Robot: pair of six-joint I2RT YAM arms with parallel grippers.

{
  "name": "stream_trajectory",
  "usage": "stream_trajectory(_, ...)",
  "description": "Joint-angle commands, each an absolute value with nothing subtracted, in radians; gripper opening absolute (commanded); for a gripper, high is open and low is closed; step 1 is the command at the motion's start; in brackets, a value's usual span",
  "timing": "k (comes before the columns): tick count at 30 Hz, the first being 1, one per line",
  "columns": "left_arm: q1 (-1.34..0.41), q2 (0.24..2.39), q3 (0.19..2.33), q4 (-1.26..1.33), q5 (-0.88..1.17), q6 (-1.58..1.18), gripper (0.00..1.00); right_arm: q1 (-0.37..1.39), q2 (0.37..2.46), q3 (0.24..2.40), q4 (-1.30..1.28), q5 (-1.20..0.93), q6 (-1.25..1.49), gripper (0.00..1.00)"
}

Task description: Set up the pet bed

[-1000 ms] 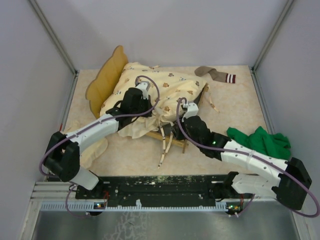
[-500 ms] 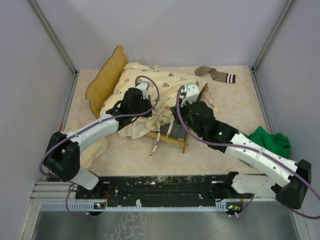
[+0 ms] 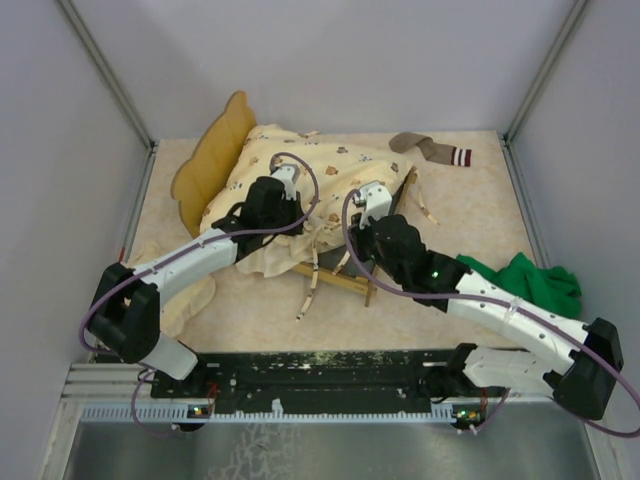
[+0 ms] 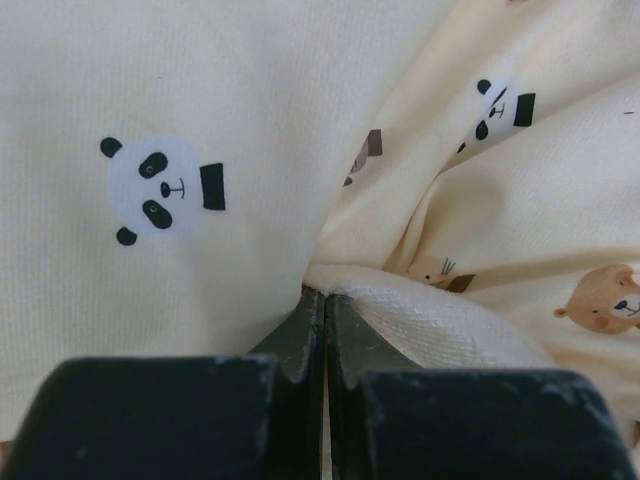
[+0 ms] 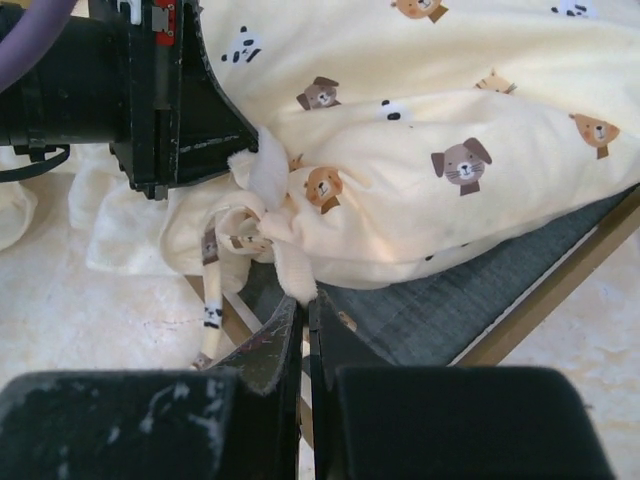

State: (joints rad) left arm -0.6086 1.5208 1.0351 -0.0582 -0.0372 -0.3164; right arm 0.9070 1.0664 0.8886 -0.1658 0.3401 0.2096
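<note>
The pet bed stands mid-table; its wavy light-wood headboard [image 3: 212, 152] is at the left and its front rail [image 3: 340, 279] faces me. The cream animal-print quilt [image 3: 330, 175] lies bunched over it. My left gripper [image 3: 298, 216] is shut on a fold of the quilt [image 4: 200, 120], seen close in the left wrist view [image 4: 325, 296]. My right gripper [image 3: 350, 250] is shut on a cream tie strip of the quilt [image 5: 290, 265] just above the dark grey fabric base [image 5: 470, 305]. Its jaws [image 5: 305, 302] are pressed together. The left gripper [image 5: 215, 115] shows at the upper left of the right wrist view.
A brown striped sock [image 3: 432, 150] lies at the back right. A green cloth [image 3: 528, 281] lies at the right beside my right arm. A cream cloth [image 3: 190, 296] lies under my left arm. Enclosure walls close in on three sides.
My right arm swung back and up over the bed's right end, then eased forward a little. The loose ties hanging over the front rail shifted left. My left arm has not moved.
</note>
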Motion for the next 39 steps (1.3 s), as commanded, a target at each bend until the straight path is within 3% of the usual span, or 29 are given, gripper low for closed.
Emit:
stream_trajectory(1,-0.594,1.533,1.023,-0.063,-0.057,-0.308,0.00,0.913,1.013,0.951,-0.100,0.387,0.112,0.00)
stream_trajectory(9,-0.594,1.533,1.011,-0.067,-0.058,-0.319,0.00,0.912,1.001,0.989,-0.078,0.375,0.009,0.00)
stream_trajectory(21,-0.589,1.523,1.001,-0.073,-0.067,-0.316,0.00,0.913,0.938,0.883,-0.045,0.258,0.211,0.00)
stream_trajectory(39,-0.588,1.499,0.993,-0.084,-0.039,-0.332,0.00,0.912,1.012,0.699,0.031,0.385,0.340,0.00)
